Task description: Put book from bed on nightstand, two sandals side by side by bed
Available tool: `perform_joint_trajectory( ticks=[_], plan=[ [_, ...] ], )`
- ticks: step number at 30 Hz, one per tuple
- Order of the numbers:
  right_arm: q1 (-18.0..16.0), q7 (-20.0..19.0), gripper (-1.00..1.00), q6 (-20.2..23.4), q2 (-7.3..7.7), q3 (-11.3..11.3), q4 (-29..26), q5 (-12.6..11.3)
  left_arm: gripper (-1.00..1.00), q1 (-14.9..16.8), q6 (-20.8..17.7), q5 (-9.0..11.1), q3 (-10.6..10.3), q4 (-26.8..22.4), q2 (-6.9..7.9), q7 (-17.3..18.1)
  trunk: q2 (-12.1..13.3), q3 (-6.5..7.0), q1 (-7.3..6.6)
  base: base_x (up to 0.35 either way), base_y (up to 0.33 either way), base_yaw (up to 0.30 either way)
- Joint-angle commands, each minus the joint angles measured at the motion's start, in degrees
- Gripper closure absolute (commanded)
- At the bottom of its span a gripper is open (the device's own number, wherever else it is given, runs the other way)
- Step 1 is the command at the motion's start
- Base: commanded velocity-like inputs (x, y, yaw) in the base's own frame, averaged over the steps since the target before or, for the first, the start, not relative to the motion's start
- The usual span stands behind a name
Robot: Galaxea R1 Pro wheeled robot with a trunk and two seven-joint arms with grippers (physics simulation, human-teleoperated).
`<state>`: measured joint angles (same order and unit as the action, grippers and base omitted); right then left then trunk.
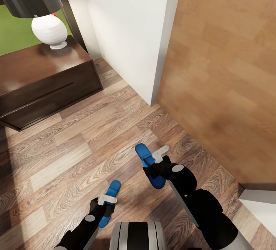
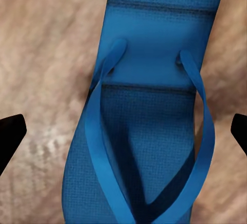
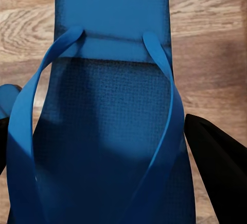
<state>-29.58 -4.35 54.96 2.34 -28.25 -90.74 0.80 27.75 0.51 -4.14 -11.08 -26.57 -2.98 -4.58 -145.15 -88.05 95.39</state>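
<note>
Two bright blue sandals lie on or just over the wood floor in front of me. The left sandal (image 1: 114, 188) sits under my left gripper (image 1: 106, 208); in the left wrist view its black fingertips (image 2: 10, 131) stand wide apart, clear of both sides of the sandal (image 2: 149, 131). My right gripper (image 1: 155, 167) is over the right sandal (image 1: 142, 152), and its fingers (image 3: 216, 157) press against the edges of that sandal (image 3: 103, 131). A dark brown nightstand (image 1: 46, 85) stands at the far left. The book and the bed are out of view.
A white lamp (image 1: 50, 31) with a dark shade stands on the nightstand. A white wall corner (image 1: 130, 31) juts out ahead, with a brown wooden door (image 1: 222, 70) to its right. Open plank floor (image 1: 76, 146) lies between me and the nightstand.
</note>
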Motion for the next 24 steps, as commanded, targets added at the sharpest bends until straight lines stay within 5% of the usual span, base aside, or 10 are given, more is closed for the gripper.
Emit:
perform_joint_trajectory(
  ticks=[1, 24],
  plan=[
    [-0.04, -0.22, 1.00, 0.24, 0.04, -0.05, -0.05, 0.12, -1.00, 0.02, -0.01, -0.43, -0.27, 0.02, 0.00, -0.48, -0.01, -0.03, -0.01, 0.000, 0.000, 0.000],
    [-0.13, -0.22, 1.00, 0.27, -0.05, -0.05, -0.05, 0.08, -1.00, 1.68, -0.40, -0.24, -0.01, 5.06, -0.39, -1.96, -0.01, -0.03, -0.01, 0.000, 0.000, 0.000]
  ],
)
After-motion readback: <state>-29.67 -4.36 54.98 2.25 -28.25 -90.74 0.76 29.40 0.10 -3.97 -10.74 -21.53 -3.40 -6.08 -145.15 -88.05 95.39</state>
